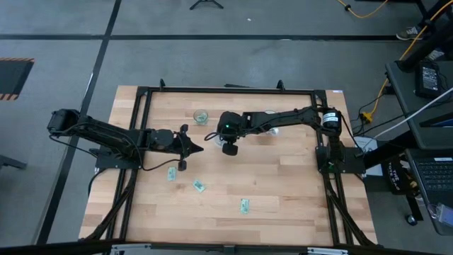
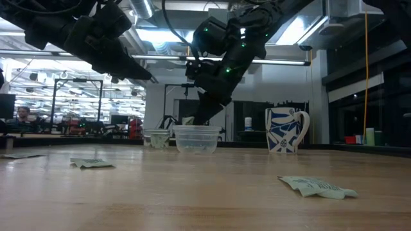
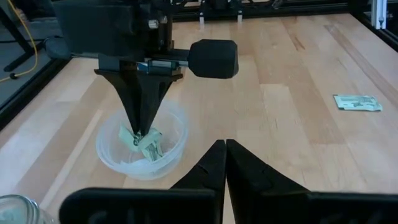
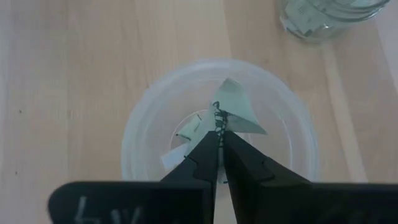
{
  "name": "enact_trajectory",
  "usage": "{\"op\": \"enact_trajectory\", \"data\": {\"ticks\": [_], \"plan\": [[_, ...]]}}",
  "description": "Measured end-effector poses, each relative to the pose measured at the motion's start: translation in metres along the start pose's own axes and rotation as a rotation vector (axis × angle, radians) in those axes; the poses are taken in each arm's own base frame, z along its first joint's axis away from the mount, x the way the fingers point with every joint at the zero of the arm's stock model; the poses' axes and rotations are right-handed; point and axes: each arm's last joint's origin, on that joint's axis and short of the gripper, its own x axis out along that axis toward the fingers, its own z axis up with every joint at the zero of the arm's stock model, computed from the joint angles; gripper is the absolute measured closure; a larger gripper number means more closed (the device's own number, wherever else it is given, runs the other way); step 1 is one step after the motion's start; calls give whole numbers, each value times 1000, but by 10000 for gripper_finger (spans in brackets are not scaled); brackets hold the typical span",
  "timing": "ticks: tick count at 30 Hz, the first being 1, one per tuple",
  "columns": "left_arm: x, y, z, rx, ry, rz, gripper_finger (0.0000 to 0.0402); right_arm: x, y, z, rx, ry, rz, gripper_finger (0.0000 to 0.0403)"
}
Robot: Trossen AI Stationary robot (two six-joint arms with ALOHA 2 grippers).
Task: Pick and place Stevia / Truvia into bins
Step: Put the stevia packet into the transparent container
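Showing pale green and white on sachet (image 4: 235,107) pinched in black right gripper (image 4: 219,142). Reading translucent whitish on wider cup (image 4: 149,112), clear on little cup (image 4: 323,18). Displaying blue-and-white pattern on mug (image 2: 286,130). Glowing green on arm light (image 1: 227,128). Appearing light wood on table (image 1: 283,184).

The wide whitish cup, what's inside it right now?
The right tool reaches into the wide whitish cup, shut on a sachet. Another sachet lies on the bottom; the fingers cover what is beneath them.
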Motion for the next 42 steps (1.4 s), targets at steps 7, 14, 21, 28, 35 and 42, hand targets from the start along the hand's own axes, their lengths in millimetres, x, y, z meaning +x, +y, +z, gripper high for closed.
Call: {"op": "enact_trajectory", "data": {"ticks": [7, 14, 21, 28, 35, 42], "plan": [[0, 0, 0, 1, 4, 0, 397, 0, 1, -1, -4, 11, 2, 370], [0, 0, 0, 1, 4, 0, 394, 0, 1, -2, -2, 17, 2, 370], [0, 0, 0, 1, 4, 0, 394, 0, 1, -2, 0, 18, 2, 370], [0, 0, 0, 1, 4, 0, 395, 0, 1, -3, -5, 34, 4, 369], [0, 0, 0, 1, 4, 0, 392, 0, 1, -4, -5, 42, 4, 305], [0, 0, 0, 1, 4, 0, 391, 0, 1, -4, -6, 38, 3, 218]]}}
